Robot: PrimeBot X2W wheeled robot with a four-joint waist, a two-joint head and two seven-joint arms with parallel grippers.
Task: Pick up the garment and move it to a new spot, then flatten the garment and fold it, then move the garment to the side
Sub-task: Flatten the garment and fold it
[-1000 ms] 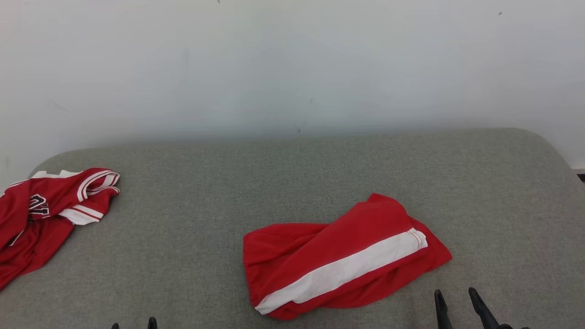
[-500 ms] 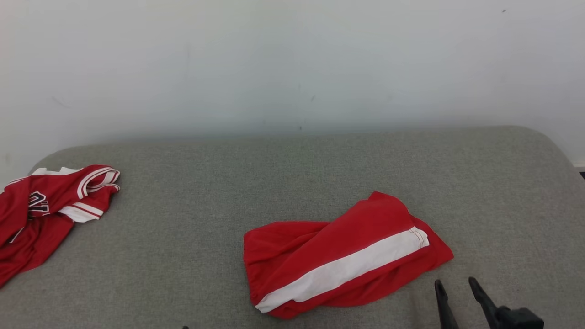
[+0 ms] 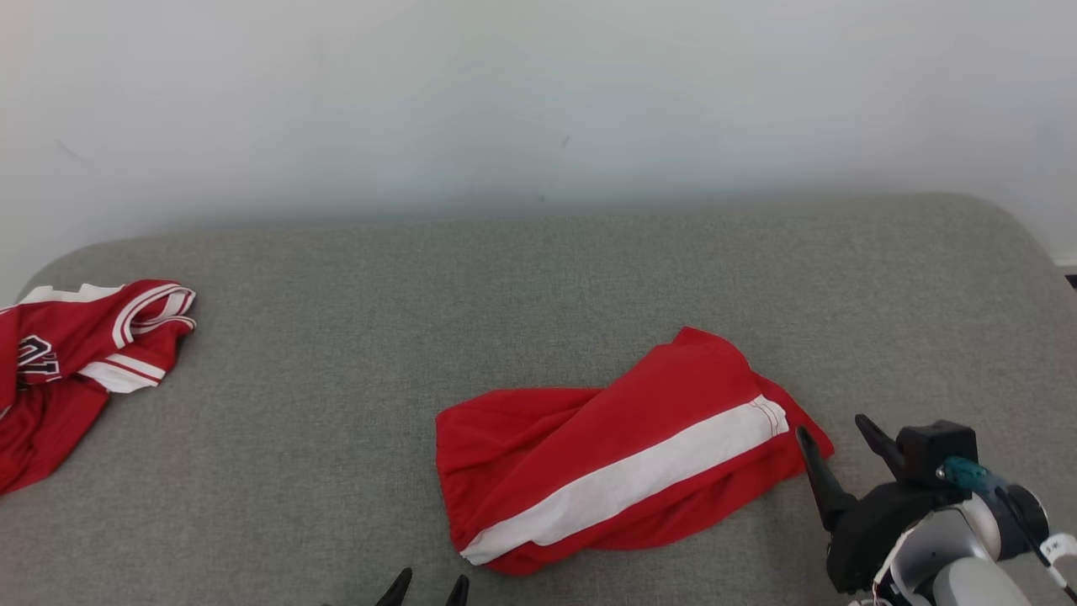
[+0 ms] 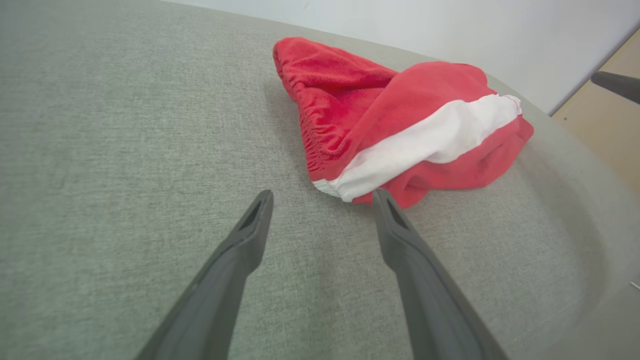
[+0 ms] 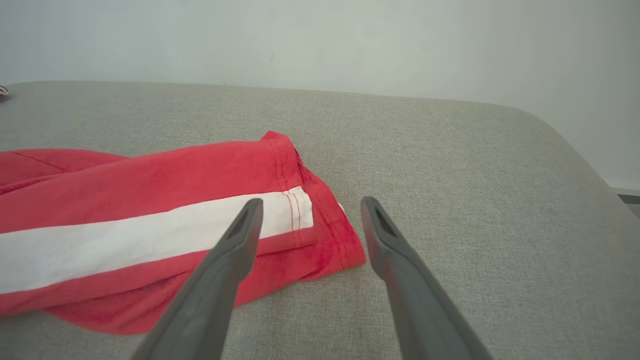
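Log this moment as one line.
stage: pre-grasp | red shorts: crumpled, ungrasped | left tool: open, by waistband | right tool: open, by hem

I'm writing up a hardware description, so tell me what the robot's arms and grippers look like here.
The left gripper and the right gripper each have two long, dark grey fingers tapering to pointed tips. Behind the right one comes a black body carrying a teal connector, then a pale grey wrist with a thin dark cable and a white tag.
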